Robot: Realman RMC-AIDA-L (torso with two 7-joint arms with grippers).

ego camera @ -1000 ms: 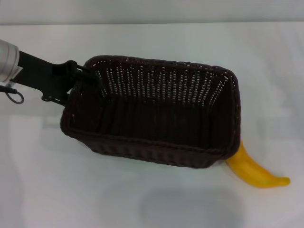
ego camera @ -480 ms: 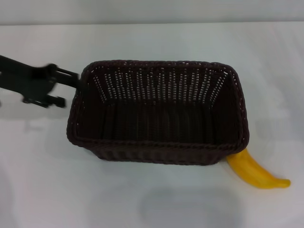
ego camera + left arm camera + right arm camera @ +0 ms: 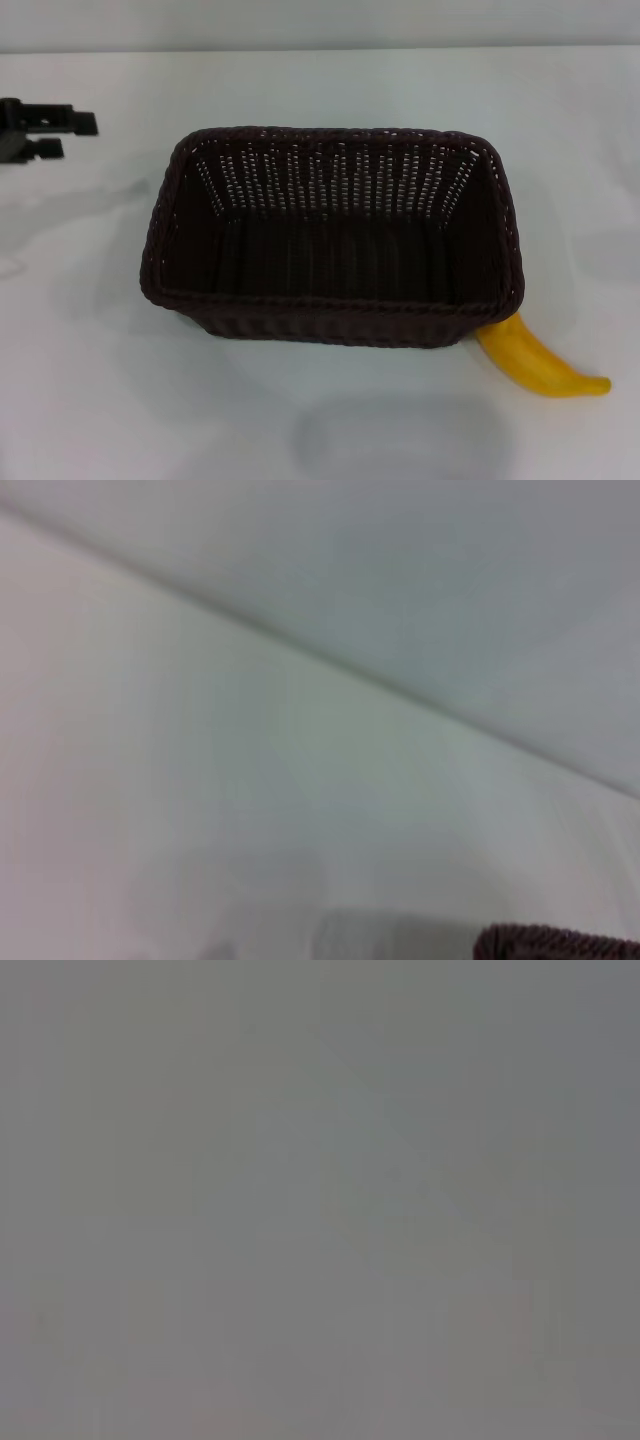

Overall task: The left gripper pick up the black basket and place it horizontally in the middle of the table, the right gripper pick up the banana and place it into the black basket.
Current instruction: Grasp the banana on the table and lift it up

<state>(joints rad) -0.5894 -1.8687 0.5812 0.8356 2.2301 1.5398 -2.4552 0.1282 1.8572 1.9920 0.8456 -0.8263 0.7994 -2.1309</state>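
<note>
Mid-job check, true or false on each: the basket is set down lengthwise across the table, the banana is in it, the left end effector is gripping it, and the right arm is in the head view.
1. The black basket lies horizontally on the table. True.
2. The banana is inside the basket. False: it lies outside, at the near right corner.
3. The left end effector grips the basket. False: it is apart, at the left edge.
4. The right arm shows in the head view. False.

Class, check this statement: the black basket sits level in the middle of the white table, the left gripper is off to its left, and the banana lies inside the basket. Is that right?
Not quite. In the head view the banana lies on the table outside the black basket, poking out from behind its near right corner. The rest holds: the basket sits level mid-table, and the left gripper is off to its left, clear of it.
</note>
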